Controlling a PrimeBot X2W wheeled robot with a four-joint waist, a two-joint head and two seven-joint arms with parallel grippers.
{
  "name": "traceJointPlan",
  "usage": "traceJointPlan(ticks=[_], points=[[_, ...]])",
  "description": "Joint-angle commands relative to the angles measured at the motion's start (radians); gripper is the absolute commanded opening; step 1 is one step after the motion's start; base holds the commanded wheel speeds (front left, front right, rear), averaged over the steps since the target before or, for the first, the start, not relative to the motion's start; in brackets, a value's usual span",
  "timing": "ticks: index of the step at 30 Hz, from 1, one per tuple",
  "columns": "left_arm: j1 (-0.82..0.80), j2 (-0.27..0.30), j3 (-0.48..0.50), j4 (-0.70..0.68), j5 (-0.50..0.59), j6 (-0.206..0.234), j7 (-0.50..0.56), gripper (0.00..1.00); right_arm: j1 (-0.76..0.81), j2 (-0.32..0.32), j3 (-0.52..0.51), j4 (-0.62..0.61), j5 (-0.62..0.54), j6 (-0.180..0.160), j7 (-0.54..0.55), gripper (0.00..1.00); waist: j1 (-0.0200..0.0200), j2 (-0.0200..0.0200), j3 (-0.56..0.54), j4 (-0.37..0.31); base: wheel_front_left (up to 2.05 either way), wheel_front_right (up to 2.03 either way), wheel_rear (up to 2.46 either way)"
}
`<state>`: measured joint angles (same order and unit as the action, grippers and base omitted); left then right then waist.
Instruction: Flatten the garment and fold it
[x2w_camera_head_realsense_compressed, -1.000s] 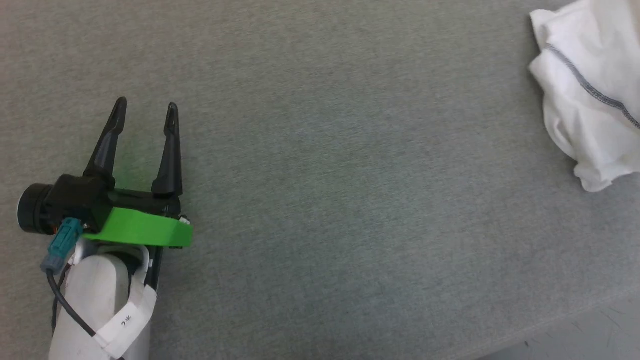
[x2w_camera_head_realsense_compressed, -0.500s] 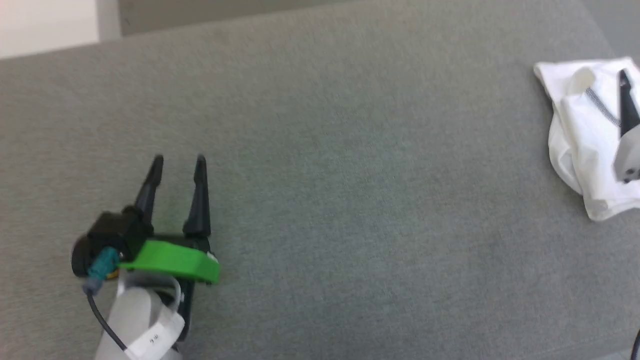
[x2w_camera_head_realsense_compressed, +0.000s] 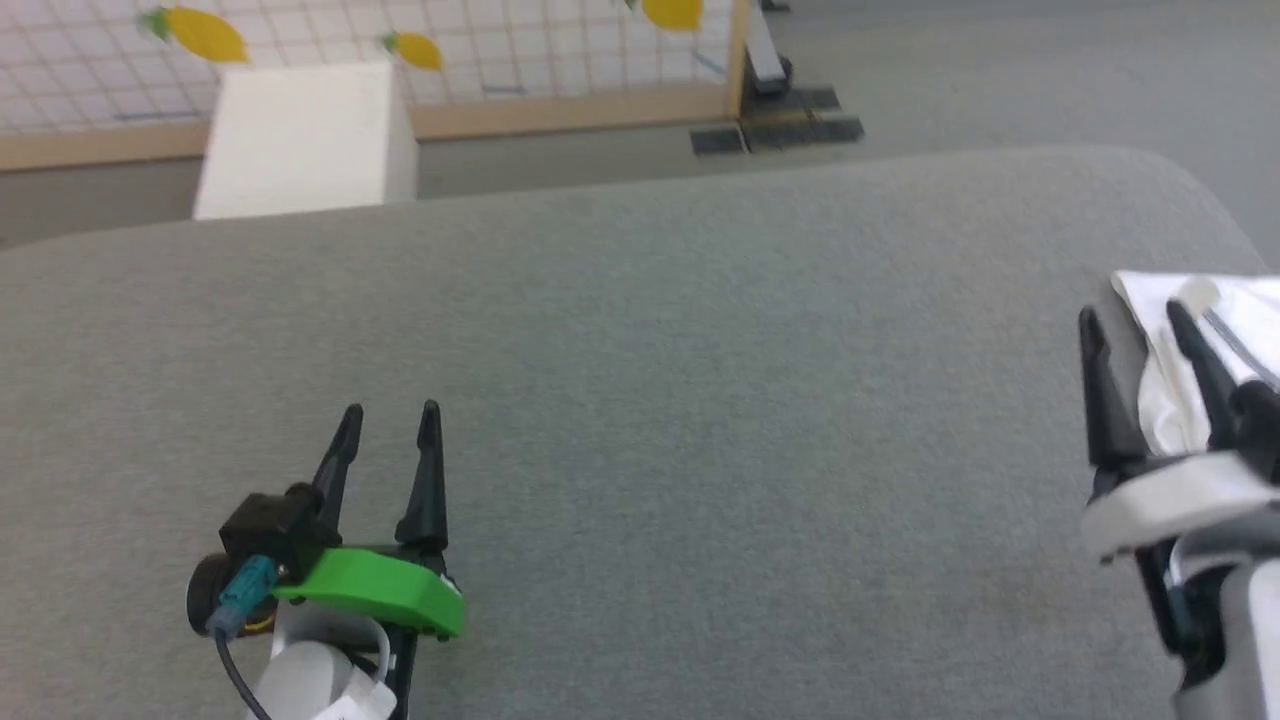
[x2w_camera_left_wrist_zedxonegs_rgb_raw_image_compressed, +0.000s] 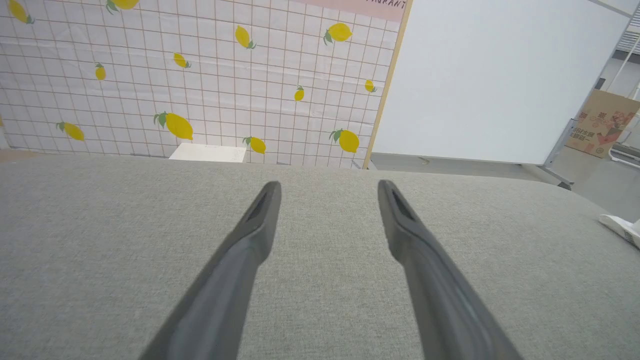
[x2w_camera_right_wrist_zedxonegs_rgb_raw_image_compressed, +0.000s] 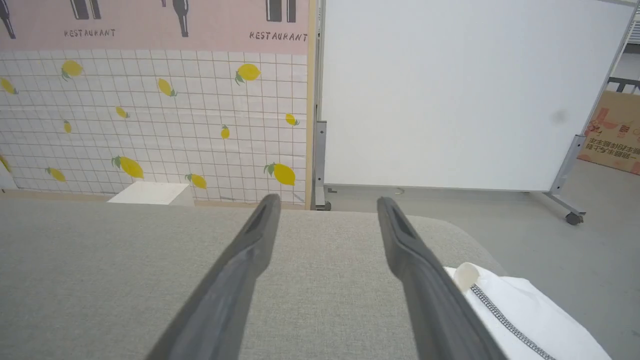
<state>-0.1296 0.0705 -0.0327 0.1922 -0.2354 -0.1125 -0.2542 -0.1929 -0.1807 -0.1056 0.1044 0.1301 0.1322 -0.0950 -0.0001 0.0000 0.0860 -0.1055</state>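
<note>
Partly cut off at right edge, garment (x2w_camera_head_realsense_compressed: 1155, 380) behind spread right pincer (x2w_camera_head_realsense_compressed: 1130, 315), left pincer (x2w_camera_head_realsense_compressed: 391, 408) spread too.

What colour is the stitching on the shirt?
Grey, on the white shirt; clearest in the right wrist view.

Right gripper (x2w_camera_head_realsense_compressed: 1131, 312) now open beside garment (x2w_camera_head_realsense_compressed: 1165, 390)

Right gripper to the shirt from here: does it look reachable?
Probably yes. The right gripper is open and close beside the shirt, which lies at the right end of the grey surface. Nothing stands between them.
</note>
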Motion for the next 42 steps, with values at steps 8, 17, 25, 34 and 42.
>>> traceJointPlan(ticks=[8,17,25,34,42], points=[[0.043,-0.011,-0.006,0.025,-0.006,-0.003,-0.008,1.0,0.154,0.074,0.009,-0.041,-0.013,-0.002,-0.052,1.0,0.0001,0.0,-0.091,0.09,0.0,0.0,0.0],[0.079,-0.017,-0.001,0.037,-0.01,-0.001,-0.008,1.0,0.231,0.114,0.019,-0.051,-0.052,-0.002,-0.061,1.0,0.0001,0.0,-0.112,0.108,0.0,0.0,0.0],[0.083,-0.019,-0.012,0.046,-0.018,0.003,-0.008,1.0,0.239,0.125,0.027,-0.054,-0.067,-0.002,-0.056,1.0,0.0001,0.0,-0.104,0.119,0.0,0.0,0.0],[0.074,-0.02,-0.019,0.06,-0.026,0.007,-0.008,1.0,0.235,0.129,0.03,-0.052,-0.064,-0.002,-0.056,1.0,0.0001,0.0,-0.101,0.123,0.0,0.0,0.0],[0.072,-0.015,-0.02,0.06,-0.013,0.002,-0.002,0.0,0.231,0.126,0.03,-0.048,-0.062,0.0,-0.055,0.0,0.0001,0.0,-0.101,0.123,0.0,0.0,0.0]])
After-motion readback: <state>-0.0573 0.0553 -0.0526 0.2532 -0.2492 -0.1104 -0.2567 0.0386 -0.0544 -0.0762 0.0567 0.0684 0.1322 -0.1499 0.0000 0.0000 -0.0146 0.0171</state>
